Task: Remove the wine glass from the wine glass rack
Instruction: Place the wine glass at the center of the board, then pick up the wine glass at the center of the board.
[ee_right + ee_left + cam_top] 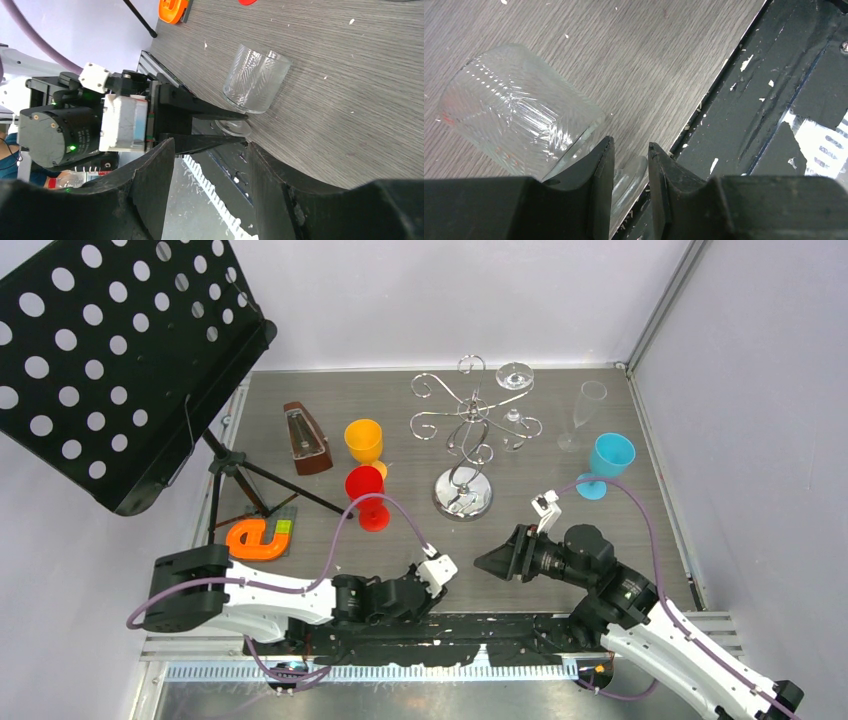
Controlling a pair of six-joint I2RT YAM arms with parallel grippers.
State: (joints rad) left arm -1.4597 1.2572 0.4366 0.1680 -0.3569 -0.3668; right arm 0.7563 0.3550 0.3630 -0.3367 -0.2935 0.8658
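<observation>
A clear cut-pattern wine glass lies on its side on the table near the front edge; it also shows in the right wrist view. My left gripper is part open around its foot, low at the table's front edge. The chrome wine glass rack stands mid-table, with another clear wine glass hanging upside down on its right arm. My right gripper is open and empty, pointing left at the left gripper, a short way right of the lying glass.
Behind the left gripper stand a red cup and an orange cup, with a metronome beyond. At right are a clear flute and a blue cup. At left are a black music stand and an orange letter.
</observation>
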